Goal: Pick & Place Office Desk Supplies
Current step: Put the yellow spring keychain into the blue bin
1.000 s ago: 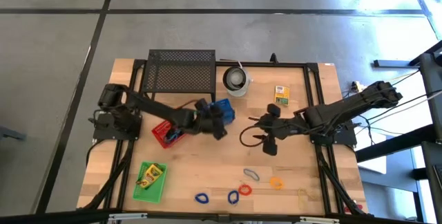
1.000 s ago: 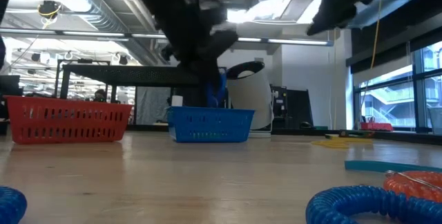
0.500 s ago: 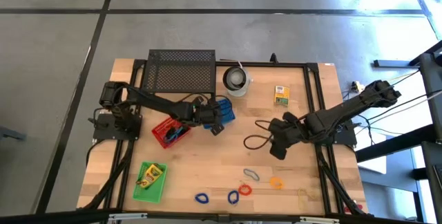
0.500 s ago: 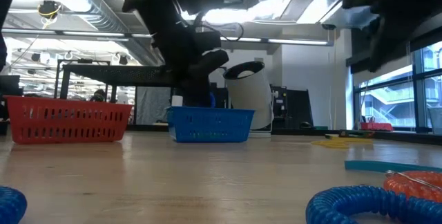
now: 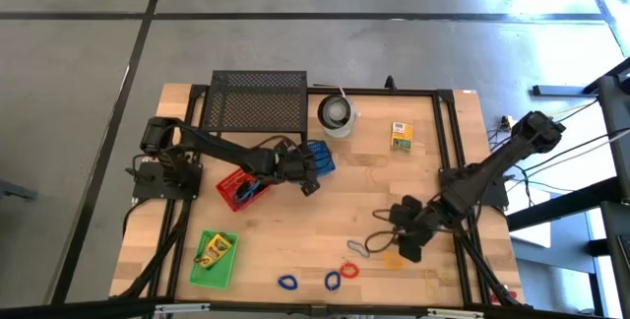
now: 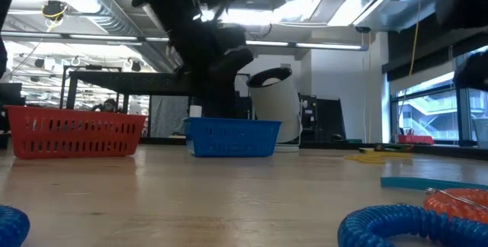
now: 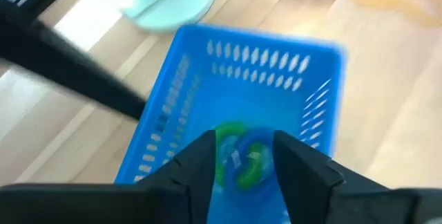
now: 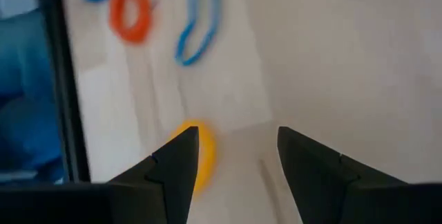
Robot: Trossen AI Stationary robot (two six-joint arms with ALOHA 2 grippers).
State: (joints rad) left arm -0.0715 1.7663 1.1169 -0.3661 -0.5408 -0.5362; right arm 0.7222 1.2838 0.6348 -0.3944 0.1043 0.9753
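Now we see the left hand [image 7: 242, 158] spread above the blue basket [image 5: 320, 156], where blue and green loops [image 7: 242, 156] lie inside. Further right, the right hand [image 8: 238, 148] hangs spread and empty over the counter [image 5: 394, 181], directly above the orange loop [image 8: 200, 153] near the front edge.

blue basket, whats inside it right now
The left wrist view shows loops lying in the blue basket: a green loop and a blue loop. The left claw, open above it, covers the near part of the floor.
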